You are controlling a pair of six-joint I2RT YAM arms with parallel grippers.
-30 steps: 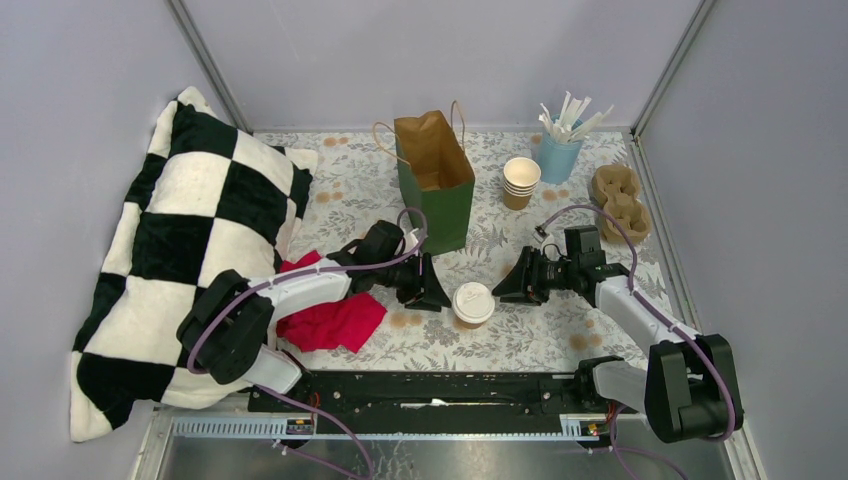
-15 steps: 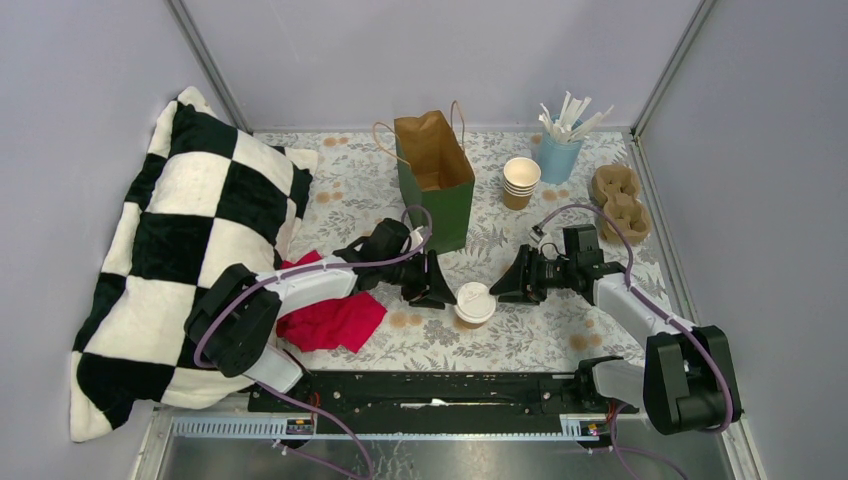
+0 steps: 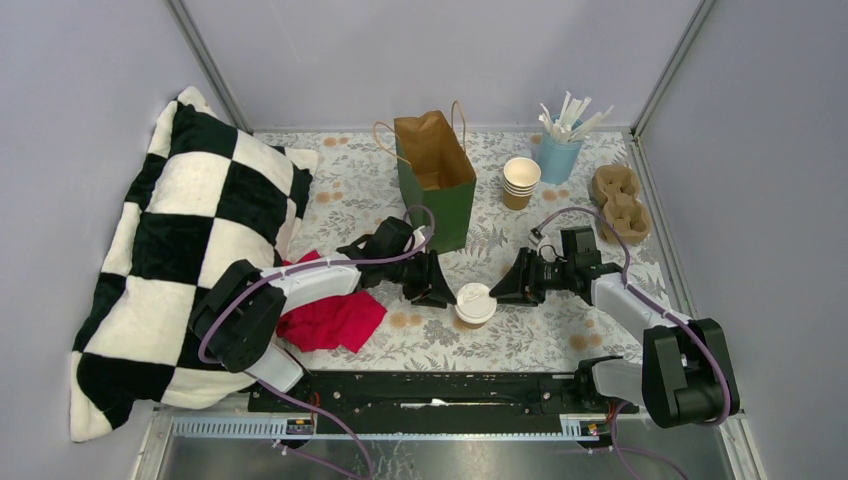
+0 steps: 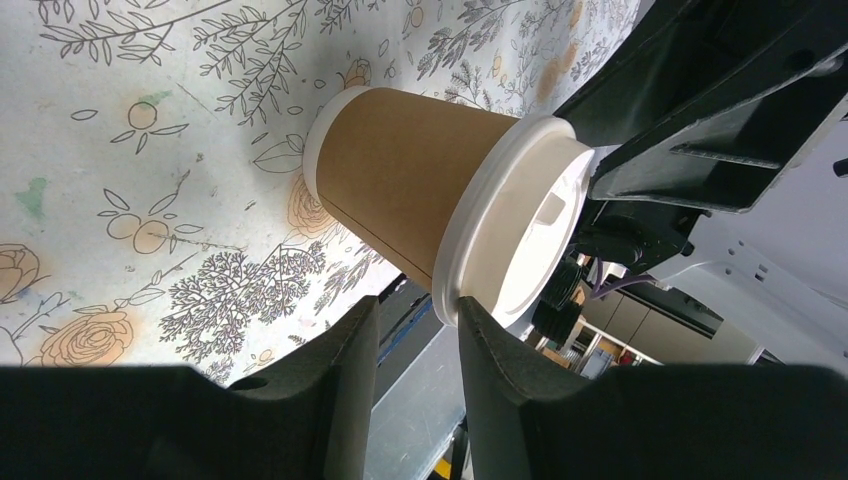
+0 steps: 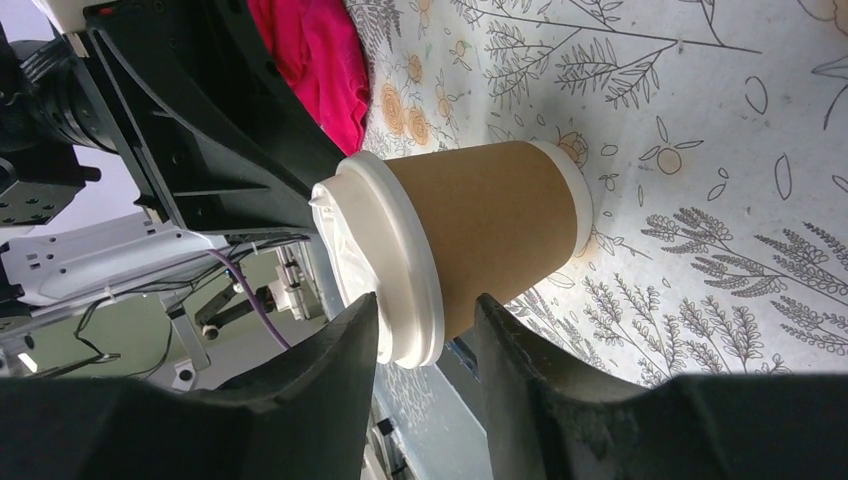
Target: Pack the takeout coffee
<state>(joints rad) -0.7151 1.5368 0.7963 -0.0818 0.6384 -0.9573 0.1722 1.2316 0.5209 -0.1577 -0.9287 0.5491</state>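
Top external view had the lidded cup [image 3: 473, 303] standing upright on the floral tablecloth [image 3: 540, 335], in front of the green bag [image 3: 440, 190], with my grippers flanking it. My left gripper [image 3: 436, 290] lay low at its left side and my right gripper [image 3: 505, 288] just beside its right.

Both wrist views showed my jaws parted, with a gap narrower than the cup's body. The rim of the white lid [image 4: 530, 220] sat at the mouth of each gap, and neither pair was clamped on anything. I could not tell whether any fingertip was touching the rim.

I judged the step to be lining up on the capped cup before picking it up, with the packing itself not yet begun. The next move called for one gripper to spread wider than the kraft wall and close on the body below the lid. The other would need to back off to clear the lift path. The cup then had to rise above the bag's tall rim and go down level.

The bag stood open, close behind my left arm, its cord handles [image 3: 385, 135] arching beside the mouth where they could snag. A stack of unlidded cups [image 3: 520, 182], a blue cup of white sticks [image 3: 560, 150] and a pulp carrier [image 3: 620, 200] sat further back on the right. A red cloth [image 3: 335, 318] and a checkered pillow [image 3: 190, 240] crowded the left.
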